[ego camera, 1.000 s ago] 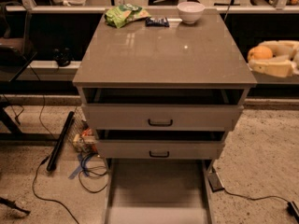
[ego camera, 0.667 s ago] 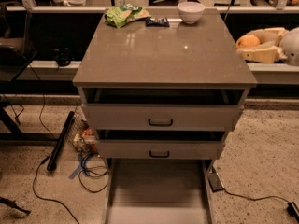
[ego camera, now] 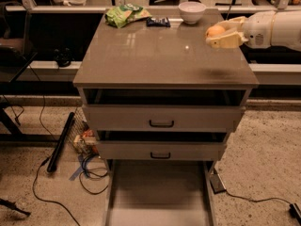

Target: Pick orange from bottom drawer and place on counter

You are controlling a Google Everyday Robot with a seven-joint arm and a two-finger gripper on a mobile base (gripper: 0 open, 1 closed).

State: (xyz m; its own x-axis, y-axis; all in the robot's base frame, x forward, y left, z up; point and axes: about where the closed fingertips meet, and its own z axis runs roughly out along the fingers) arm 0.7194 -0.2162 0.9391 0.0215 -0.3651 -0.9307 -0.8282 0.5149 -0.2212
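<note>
My gripper (ego camera: 219,35) reaches in from the right on a white arm and is shut on the orange (ego camera: 216,30), held a little above the right side of the counter (ego camera: 160,60). Its shadow falls on the counter below it. The bottom drawer (ego camera: 160,192) is pulled open at the bottom of the view and its flat floor is bare.
A white bowl (ego camera: 191,12), a small dark packet (ego camera: 158,21) and a green snack bag (ego camera: 126,14) lie along the counter's back edge. Two upper drawers with dark handles (ego camera: 161,123) are slightly open. Cables and a black bar (ego camera: 59,142) lie on the floor left.
My gripper has moved left with the orange, from beyond the counter's right edge to above its right side.
</note>
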